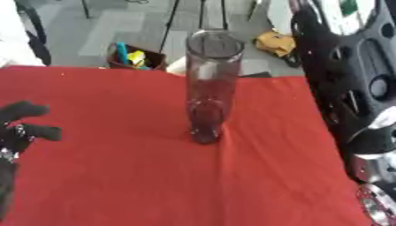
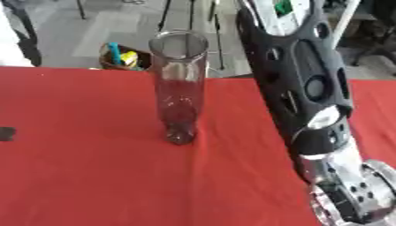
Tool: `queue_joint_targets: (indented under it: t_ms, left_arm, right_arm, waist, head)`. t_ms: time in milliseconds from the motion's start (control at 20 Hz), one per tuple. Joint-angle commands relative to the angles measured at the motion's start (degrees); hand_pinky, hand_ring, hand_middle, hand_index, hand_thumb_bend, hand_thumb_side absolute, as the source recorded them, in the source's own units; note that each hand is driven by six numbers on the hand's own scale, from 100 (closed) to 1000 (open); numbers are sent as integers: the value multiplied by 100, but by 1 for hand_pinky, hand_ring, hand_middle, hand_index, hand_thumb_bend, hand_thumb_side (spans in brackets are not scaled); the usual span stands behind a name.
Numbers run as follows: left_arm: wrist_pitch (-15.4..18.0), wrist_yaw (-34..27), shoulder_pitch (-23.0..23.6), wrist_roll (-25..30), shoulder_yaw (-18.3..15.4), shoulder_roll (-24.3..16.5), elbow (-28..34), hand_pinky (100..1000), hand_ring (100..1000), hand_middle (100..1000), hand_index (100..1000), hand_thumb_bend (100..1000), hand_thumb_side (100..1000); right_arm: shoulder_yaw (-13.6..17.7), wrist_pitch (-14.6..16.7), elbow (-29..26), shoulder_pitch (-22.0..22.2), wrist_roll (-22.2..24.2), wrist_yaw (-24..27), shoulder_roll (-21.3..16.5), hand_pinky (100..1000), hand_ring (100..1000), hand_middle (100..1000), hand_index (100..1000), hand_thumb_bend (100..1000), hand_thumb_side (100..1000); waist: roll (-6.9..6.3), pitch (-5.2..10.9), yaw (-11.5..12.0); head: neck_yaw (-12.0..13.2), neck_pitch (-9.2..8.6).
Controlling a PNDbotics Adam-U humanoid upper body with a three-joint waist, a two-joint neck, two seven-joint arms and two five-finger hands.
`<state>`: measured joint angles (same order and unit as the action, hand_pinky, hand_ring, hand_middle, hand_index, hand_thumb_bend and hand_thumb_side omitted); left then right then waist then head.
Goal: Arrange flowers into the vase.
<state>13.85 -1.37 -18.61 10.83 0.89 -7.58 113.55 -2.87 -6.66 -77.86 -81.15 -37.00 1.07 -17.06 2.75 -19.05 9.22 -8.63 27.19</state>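
i see the tall glass vase (image 1: 210, 84) upright mid-cloth, no flowers visible, left hand (image 1: 19, 126) fingers curled on nothing, right hand raised at the right; i judge it fragile, slippery, tippy, best steadied low.

Looks to me like lab or robot test room. Red-covered tabletop (image 1: 116, 176) stands on grey bare floor (image 1: 108, 31); thin dark stand legs (image 1: 172, 22) rise behind it; box of mixed coloured items (image 1: 133, 56) sits on floor beyond far edge.
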Motion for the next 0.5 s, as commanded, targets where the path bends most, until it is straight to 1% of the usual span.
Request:
queue_joint_targets:
  t_ms: [50,500]
  left_arm:
    - [3,-42,-40,38,81,-115,104,724,593,732,851,108,1000]
    - [1,-61,-72,70,94,-89,104,725,593,732,851,108,1000]
  right_arm:
    - [27,-4,3,-190,-78,102,11,100,100,100,100,170,491]
    - [-15,63,30,-76,-110,44,112,100,100,100,100,173,491]
  waist:
    - [-16,153,20]
    - [-1,110,90]
  head:
    - [-27,1]
    - [-68,-46]
